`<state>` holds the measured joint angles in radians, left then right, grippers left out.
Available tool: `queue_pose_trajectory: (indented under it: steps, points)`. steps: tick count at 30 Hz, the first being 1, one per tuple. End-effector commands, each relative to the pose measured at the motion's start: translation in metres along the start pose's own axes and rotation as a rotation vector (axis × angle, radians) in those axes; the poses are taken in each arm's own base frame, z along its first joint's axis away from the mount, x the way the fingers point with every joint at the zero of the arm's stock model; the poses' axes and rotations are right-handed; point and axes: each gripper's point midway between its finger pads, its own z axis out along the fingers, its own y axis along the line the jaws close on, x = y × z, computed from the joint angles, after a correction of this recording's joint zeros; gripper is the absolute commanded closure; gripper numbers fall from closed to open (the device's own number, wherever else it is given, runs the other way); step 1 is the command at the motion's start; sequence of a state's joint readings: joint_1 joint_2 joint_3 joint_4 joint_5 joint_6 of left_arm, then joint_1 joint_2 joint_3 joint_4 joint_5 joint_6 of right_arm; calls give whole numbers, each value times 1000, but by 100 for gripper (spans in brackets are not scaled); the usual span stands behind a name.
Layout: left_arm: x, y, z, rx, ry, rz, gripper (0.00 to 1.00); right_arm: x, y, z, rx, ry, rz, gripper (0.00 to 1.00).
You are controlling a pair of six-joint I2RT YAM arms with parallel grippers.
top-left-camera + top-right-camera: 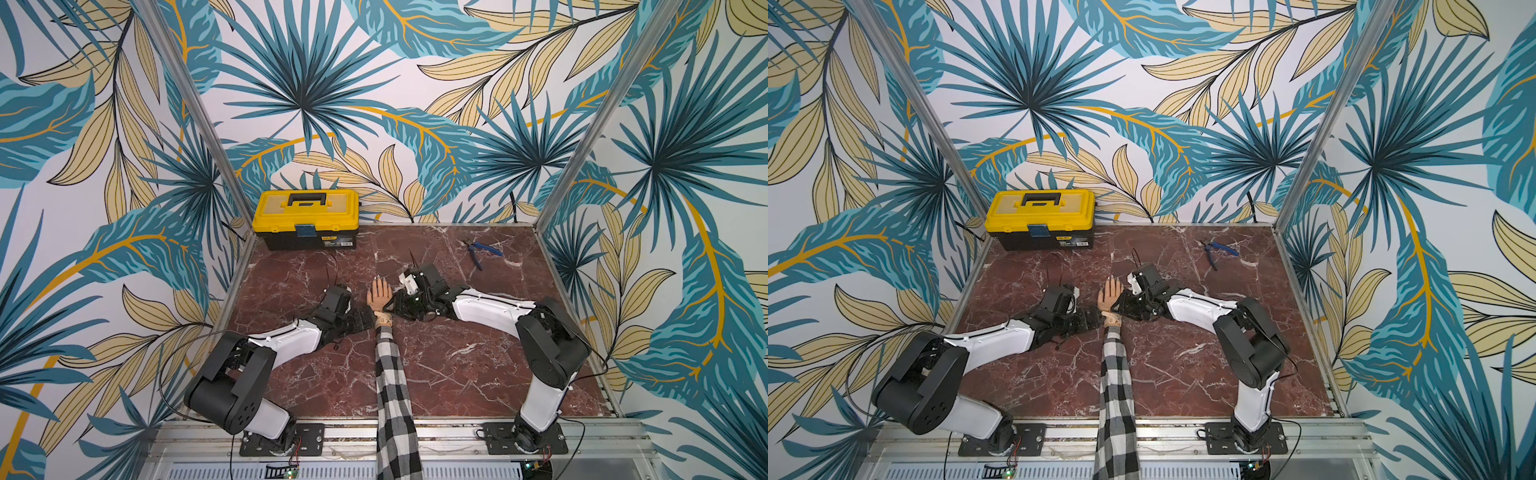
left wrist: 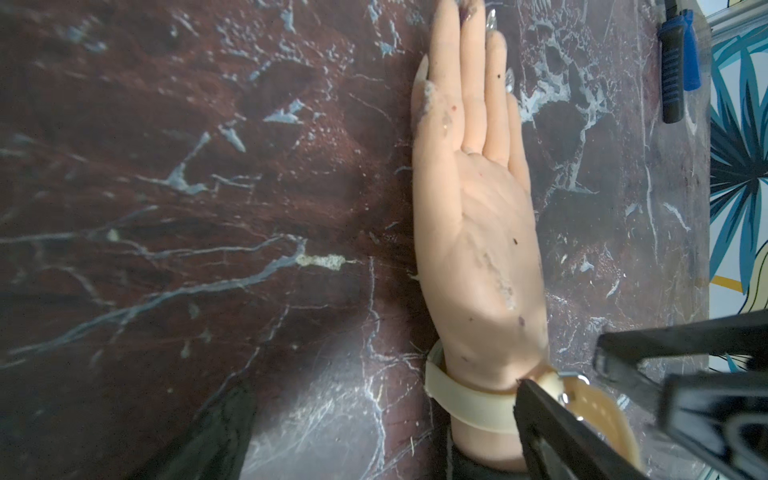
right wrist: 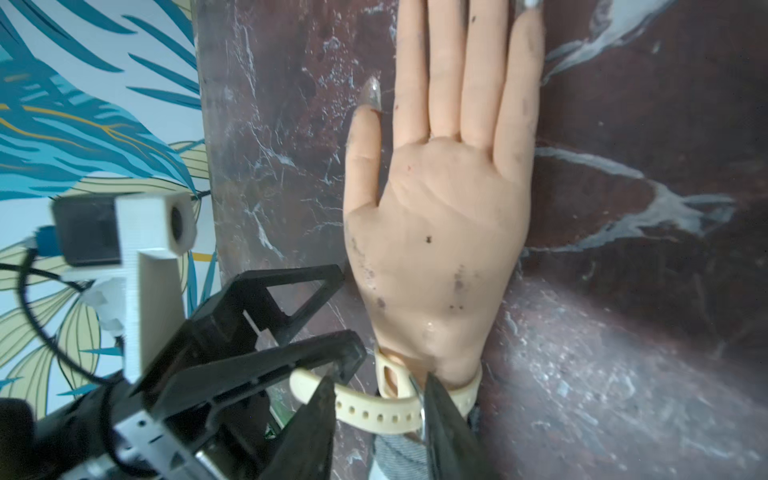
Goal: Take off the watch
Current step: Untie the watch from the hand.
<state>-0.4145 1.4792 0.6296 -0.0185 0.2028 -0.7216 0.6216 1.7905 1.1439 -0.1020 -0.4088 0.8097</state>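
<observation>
Circling the wrist of the mannequin hand (image 3: 436, 232), the watch (image 3: 374, 411) is not yet off. You can see its pale strap round the wrist, between the palm and the checked sleeve (image 1: 392, 395). The holed tail sticks out sideways and the keeper loop (image 3: 386, 374) stands empty. The round case does not show in the wrist views.

The hand lies palm up on the marble surface (image 1: 457, 365), which puts the buckle (image 3: 421, 411) on top where your claws can reach it. Your right claw (image 3: 378, 380) has its jaws apart and is clamped on nothing. One finger sits on each side of the holed tail, next to the metal buckle, a placing that looks meant for working the tail back out. Your left claw (image 3: 348, 314) is spread wide and empty, its tips just beside the wrist on the thumb side, probably to steady it.

Count one watch, one mannequin hand and two claws. One yellow toolbox (image 1: 305, 218) and one pair of blue-handled pliers (image 1: 482, 251) sit well apart at the back, and likely play no part here.
</observation>
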Motion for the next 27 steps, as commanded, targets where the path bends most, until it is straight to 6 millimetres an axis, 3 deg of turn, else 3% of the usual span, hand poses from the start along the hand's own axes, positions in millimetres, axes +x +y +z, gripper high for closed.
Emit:
queue_pose_trajectory:
  steps: [1,7,15,22,27]
  points:
    - [8,30,-8,-72,21,-43,1,-4,-7,-31,128,-49,-54,54]
    - [-6,33,-17,-47,-7,-72,1,8,-13,-41,367,26,-180,43]
    - [-5,33,-17,-41,-2,-83,1,11,5,-24,613,78,-363,30]
    - [-4,35,-17,-44,0,-84,1,14,10,-7,756,106,-493,29]
    - [-3,35,-16,-45,4,-85,1,14,0,0,820,111,-522,31]
